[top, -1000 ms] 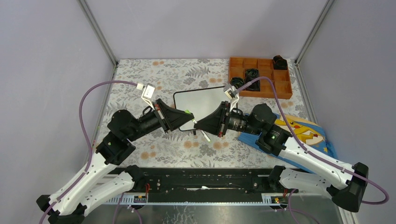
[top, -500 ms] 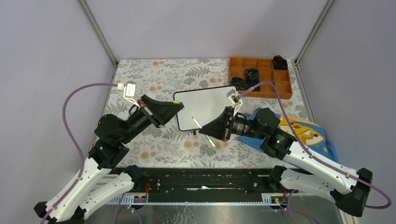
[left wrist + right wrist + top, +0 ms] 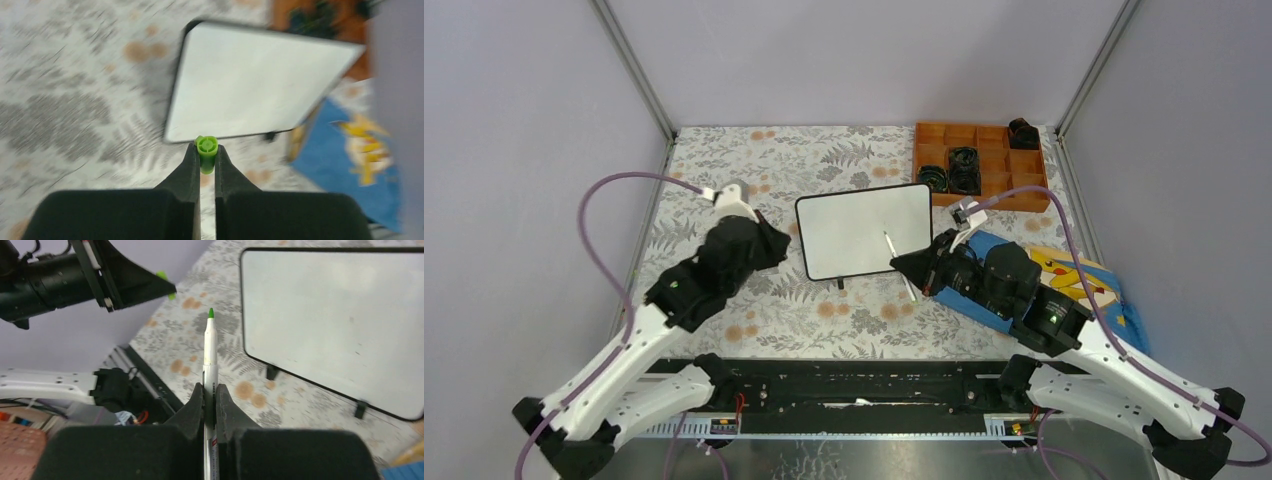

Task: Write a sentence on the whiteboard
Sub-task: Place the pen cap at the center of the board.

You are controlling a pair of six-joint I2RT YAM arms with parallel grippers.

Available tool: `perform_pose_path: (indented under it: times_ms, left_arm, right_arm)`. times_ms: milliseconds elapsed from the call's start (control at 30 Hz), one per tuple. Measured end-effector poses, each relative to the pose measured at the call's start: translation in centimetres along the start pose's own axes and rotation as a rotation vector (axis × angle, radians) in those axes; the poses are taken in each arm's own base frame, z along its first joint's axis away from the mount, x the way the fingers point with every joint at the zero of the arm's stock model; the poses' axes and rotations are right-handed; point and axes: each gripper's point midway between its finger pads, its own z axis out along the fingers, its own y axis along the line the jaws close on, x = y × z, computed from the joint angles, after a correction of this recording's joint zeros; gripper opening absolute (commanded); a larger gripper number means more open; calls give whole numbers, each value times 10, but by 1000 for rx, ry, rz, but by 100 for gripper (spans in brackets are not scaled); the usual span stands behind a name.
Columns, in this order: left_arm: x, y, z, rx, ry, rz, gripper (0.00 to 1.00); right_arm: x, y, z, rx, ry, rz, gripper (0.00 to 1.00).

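Whiteboard: a small white rectangular whiteboard with rounded corners, a thin black frame and small black feet is resting face up in the middle of the table; its writing face is showing plain white in all three views

Left gripper: the black two-finger left gripper is hovering just beside the whiteboard's left short edge; its jaws are pinching a small green plastic marker cap; the cap's round open end is poking out between the fingertips and facing the wrist camera

Right gripper: the black two-finger right gripper is hovering at the whiteboard's near right corner; its jaws are clamping the barrel of a slim white marker pen with a green tip

Marker pen: it is pointing out of the right gripper towards the whiteboard; from above, its tip is overlapping the right part of the whiteboard; in the right wrist view, the tip is showing against the table cover just outside the frame; whether it is touching the whiteboard cannot be told

Table cover: a grey leaf-patterned cloth with orange flowers is lying under the whiteboard and spreading out on every side of it

Tray: an orange plastic tray with square compartments is sitting just beyond the whiteboard's far right corner; black round parts are resting in several compartments

Cloth: a blue cloth printed with a yellow Pikachu is lying to the right of the whiteboard, partly under the right arm
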Motion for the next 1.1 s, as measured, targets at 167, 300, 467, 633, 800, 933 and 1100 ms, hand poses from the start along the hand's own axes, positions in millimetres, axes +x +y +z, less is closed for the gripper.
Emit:
perform_pose_path:
  times_ms: [167, 300, 467, 633, 800, 933, 1100]
  left_arm:
    - [65, 79, 27, -281, 190, 100, 0]
    - [82, 123, 37, -420, 267, 98, 0]
    - [94, 153, 51, -515, 330, 105, 0]
    - [116, 182, 68, -588, 437, 88, 0]
    - [138, 193, 82, -603, 528, 106, 0]
    - [151, 201, 91, -620, 589, 109, 0]
    - [159, 205, 100, -621, 623, 94, 8]
  right_arm:
    - [10, -26, -6, 123, 23, -20, 0]
    - [13, -33, -13, 152, 19, -22, 0]
    - [12, -36, -18, 163, 9, -23, 0]
    - [15, -37, -21, 165, 11, -24, 0]
    - [15, -37, -22, 164, 11, -24, 0]
    - [16, -38, -22, 165, 15, -23, 0]
    - [18, -38, -22, 167, 21, -23, 0]
